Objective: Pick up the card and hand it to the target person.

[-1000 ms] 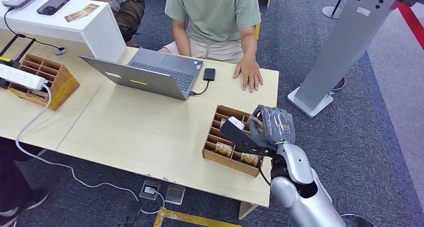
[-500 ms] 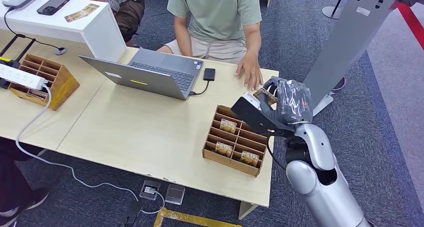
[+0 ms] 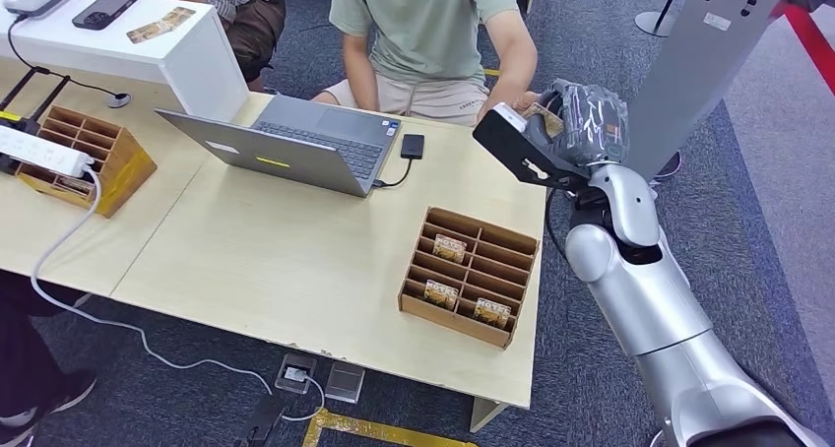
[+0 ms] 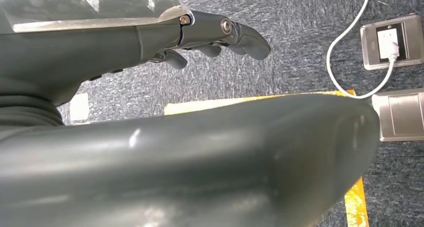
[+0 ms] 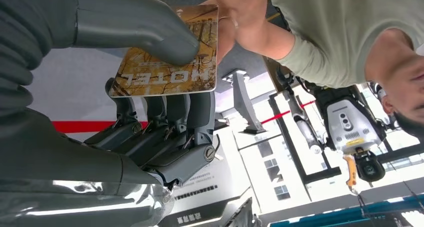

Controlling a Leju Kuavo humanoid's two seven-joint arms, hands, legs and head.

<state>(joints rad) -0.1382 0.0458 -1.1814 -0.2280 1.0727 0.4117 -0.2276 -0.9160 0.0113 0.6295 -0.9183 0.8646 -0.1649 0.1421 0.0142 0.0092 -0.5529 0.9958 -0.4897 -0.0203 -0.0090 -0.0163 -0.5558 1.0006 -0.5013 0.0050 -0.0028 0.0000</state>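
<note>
Right hand [image 3: 566, 127] raised, pinching card [image 5: 167, 62], person's hand [image 5: 235, 22] touching

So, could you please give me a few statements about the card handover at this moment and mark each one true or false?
1. The right hand pinches the card between thumb and fingers. True.
2. The card lies in the divided wooden box. False: it is raised beyond the table edge, at the person's hand.
3. The laptop is closed. False: it is open.
4. The left hand holds nothing. True.
5. The box holds no cards. False: three show inside.
</note>
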